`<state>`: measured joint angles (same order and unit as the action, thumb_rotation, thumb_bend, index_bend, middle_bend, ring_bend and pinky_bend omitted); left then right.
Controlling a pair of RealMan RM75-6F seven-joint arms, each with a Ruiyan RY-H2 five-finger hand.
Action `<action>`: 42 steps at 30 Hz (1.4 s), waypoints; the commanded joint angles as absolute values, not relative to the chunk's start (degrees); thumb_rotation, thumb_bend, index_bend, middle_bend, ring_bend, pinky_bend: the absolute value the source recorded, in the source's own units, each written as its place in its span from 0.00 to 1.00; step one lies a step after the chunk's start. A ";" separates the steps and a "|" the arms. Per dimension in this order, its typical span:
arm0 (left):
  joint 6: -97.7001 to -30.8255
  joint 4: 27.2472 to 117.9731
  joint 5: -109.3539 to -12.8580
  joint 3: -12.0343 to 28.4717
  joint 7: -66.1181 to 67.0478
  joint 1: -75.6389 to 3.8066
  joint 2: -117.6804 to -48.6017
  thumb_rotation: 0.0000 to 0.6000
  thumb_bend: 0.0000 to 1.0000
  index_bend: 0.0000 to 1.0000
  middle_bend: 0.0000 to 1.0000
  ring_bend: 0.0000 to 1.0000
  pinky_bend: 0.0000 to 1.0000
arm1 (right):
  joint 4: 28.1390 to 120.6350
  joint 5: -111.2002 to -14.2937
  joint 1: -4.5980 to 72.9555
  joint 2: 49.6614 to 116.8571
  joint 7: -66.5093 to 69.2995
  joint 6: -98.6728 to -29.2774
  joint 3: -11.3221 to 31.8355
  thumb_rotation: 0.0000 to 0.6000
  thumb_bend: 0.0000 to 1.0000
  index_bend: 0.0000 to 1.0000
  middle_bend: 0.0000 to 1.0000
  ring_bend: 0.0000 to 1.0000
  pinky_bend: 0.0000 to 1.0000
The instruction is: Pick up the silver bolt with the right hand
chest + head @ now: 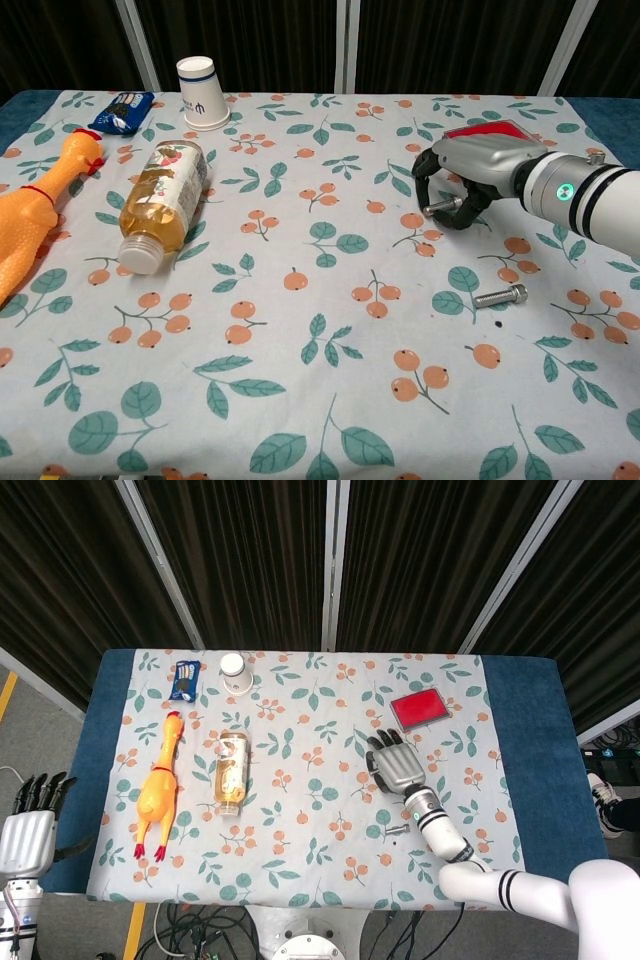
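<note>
The silver bolt [501,296] lies flat on the floral tablecloth, right of centre, also seen as the bolt [397,830] in the head view. My right hand [462,185] hovers over the cloth beyond the bolt, a hand's width away from it. Its fingers [432,172] are bent downward and apart, with a second silver bolt between them. From above, the right hand [395,762] shows palm down, with the wrist passing just right of the bolt. My left hand [30,825] hangs off the table's left edge, fingers spread and empty.
A red flat box [487,132] lies just behind the right hand. To the left are a lying drink bottle [165,203], a rubber chicken [45,207], an upturned paper cup [200,92] and a blue snack packet [122,111].
</note>
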<state>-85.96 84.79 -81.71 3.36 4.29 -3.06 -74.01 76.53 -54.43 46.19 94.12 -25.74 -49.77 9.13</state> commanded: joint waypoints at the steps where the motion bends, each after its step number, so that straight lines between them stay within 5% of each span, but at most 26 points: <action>1: -86.04 84.84 -81.67 3.37 4.29 -2.99 -73.98 1.00 0.05 0.15 0.09 0.00 0.00 | 78.44 -55.48 45.35 92.60 -23.81 -50.33 9.32 1.00 0.38 0.53 0.16 0.00 0.00; 23: -86.25 85.39 -81.95 3.37 5.17 -2.92 -73.80 1.00 0.05 0.15 0.09 0.00 0.00 | 78.99 -59.73 42.10 88.56 -8.48 -48.22 10.72 1.00 0.38 0.55 0.16 0.00 0.00; 42: -86.24 85.38 -82.44 3.32 4.86 -3.03 -73.71 1.00 0.05 0.15 0.09 0.00 0.00 | 80.36 -61.32 41.80 87.27 -8.28 -48.09 9.99 1.00 0.39 0.37 0.15 0.00 0.00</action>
<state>-86.24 85.39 -82.44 3.33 4.86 -3.03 -73.71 80.10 -61.13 41.91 87.48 -8.27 -47.90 10.05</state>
